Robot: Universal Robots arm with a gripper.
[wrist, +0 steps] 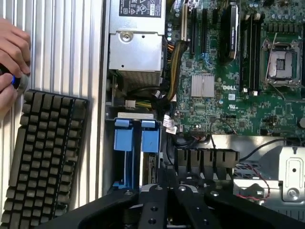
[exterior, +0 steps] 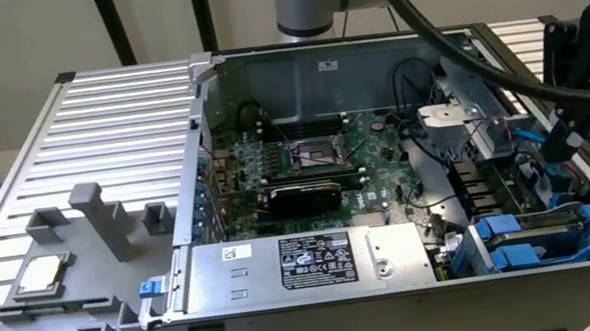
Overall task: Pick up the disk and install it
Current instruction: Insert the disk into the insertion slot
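Your end effector (exterior: 565, 145) hangs over the open computer case (exterior: 196, 128), at the side on the exterior view's right. In the wrist view its black linkages (wrist: 167, 187) are drawn together at the middle with no gap showing, so read it as clenched, and nothing can be seen between the tips.

The disk (exterior: 529, 234) is not in its grip. It sits edge-up in the drive bay at the case corner nearest the camera, just beside the silver power supply (exterior: 311, 262). From the end effector it lies below and a little toward the power supply. In the wrist view the blue plastic carrier (wrist: 150, 140) runs lengthwise straight toward the tips, so its long axis points at the end effector.

The carrier is smooth moulded plastic with squared tabs, and the grey metal slab between its rails looks flat and hard. By its seating, I judge the disk already in its bay.

Outside the case, a black keyboard (wrist: 43, 152) lies on the ribbed aluminium tabletop (exterior: 108, 125), with a person's hand (wrist: 12, 57) near it.
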